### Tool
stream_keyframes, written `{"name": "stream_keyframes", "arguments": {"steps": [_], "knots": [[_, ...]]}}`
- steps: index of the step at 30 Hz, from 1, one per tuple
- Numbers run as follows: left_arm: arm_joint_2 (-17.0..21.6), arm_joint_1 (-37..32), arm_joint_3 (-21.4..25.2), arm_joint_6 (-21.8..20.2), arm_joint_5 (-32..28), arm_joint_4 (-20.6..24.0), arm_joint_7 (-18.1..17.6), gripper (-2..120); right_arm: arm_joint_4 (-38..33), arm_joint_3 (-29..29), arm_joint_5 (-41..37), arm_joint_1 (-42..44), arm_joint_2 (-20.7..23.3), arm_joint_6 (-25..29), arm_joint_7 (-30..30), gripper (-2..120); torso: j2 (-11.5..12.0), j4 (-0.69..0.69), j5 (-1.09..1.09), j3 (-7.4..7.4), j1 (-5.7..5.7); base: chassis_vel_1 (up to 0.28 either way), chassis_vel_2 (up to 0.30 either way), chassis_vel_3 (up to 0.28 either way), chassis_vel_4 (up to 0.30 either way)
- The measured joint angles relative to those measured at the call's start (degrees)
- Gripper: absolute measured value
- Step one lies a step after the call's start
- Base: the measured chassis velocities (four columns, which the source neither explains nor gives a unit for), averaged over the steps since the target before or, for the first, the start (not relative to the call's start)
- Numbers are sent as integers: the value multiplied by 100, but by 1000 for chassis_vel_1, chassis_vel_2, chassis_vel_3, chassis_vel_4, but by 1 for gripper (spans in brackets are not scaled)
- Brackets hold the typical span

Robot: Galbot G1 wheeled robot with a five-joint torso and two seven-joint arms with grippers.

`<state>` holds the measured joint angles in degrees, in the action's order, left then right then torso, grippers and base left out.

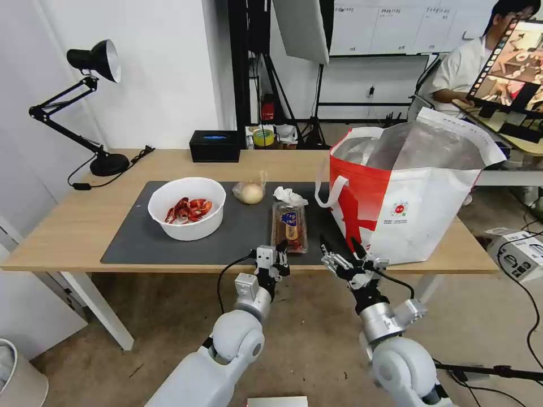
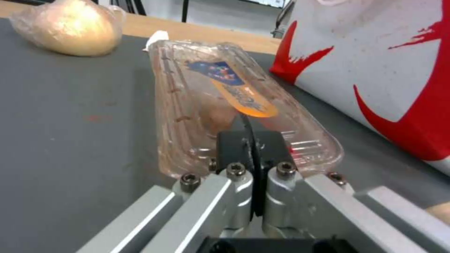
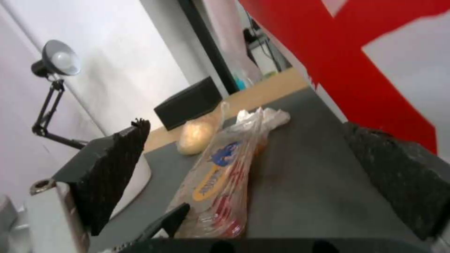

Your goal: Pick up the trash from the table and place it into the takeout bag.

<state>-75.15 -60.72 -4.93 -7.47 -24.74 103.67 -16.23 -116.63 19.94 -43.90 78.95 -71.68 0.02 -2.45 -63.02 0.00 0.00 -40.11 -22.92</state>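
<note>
On the dark mat of the table (image 1: 79,237) lies the trash. It is a white bowl of red crayfish shells (image 1: 186,215), a bagged bun (image 1: 249,193) (image 2: 70,31) (image 3: 196,135), a crumpled tissue (image 1: 289,196) (image 3: 265,116) and a clear clamshell tray (image 1: 289,226) (image 2: 211,105) (image 3: 220,182). The red-and-white takeout bag (image 1: 407,192) (image 2: 375,59) (image 3: 375,59) stands open to the right of the tray. My left gripper (image 1: 281,255) (image 2: 252,140) is shut, its tips at the tray's near end with nothing visibly between them. Between tray and bag at the table's front edge, my right gripper (image 1: 340,250) (image 3: 248,140) is open.
A black desk lamp (image 1: 90,113) (image 3: 51,80) stands at the table's back left and a black box (image 1: 214,145) (image 3: 187,103) at the back middle. The mat's left part in front of the bowl is bare. Equipment and a monitor stand behind the bag.
</note>
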Motion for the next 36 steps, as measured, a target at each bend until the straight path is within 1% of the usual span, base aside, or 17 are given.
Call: {"name": "stream_keyframes", "arguments": {"steps": [1,3,4,7,11,22,24,35,36], "knots": [[0,0,0,0,0,0,0,0,0,0,0,0,0,0,0,100,0,0,0,0,0,0,0,0,0],[1,5,-18,1,0,0,-5,0,92,10,-303,-130,11,-144,-57,100,0,0,0,0,0,0,0,0,0],[1,5,-18,1,0,0,-5,0,92,10,-303,-130,11,-144,-57,100,0,0,0,0,0,0,0,0,0],[4,16,-30,1,0,5,-11,0,258,13,-692,-330,13,-333,-121,100,0,0,0,0,0,0,0,0,0],[18,23,-36,1,-1,4,-14,0,420,-19,-973,-540,-8,-481,-203,100,0,0,0,0,0,0,0,0,0],[37,53,-81,2,-11,-10,-18,0,784,-191,-1245,-993,-110,-675,-369,100,0,0,0,0,0,0,0,0,0],[25,61,-112,3,-13,-23,-18,0,825,-215,-1434,-1174,-111,-817,-480,100,0,0,0,0,0,0,0,0,0],[-7,97,-151,5,-16,-69,-18,0,1011,-349,-1536,-1561,-85,-1058,-635,100,0,-1,0,0,0,0,0,0,0],[-1,104,-136,5,-19,-73,-16,0,1059,-385,-1539,-1641,-92,-1141,-695,100,0,-1,0,0,0,0,0,0,0]]}}
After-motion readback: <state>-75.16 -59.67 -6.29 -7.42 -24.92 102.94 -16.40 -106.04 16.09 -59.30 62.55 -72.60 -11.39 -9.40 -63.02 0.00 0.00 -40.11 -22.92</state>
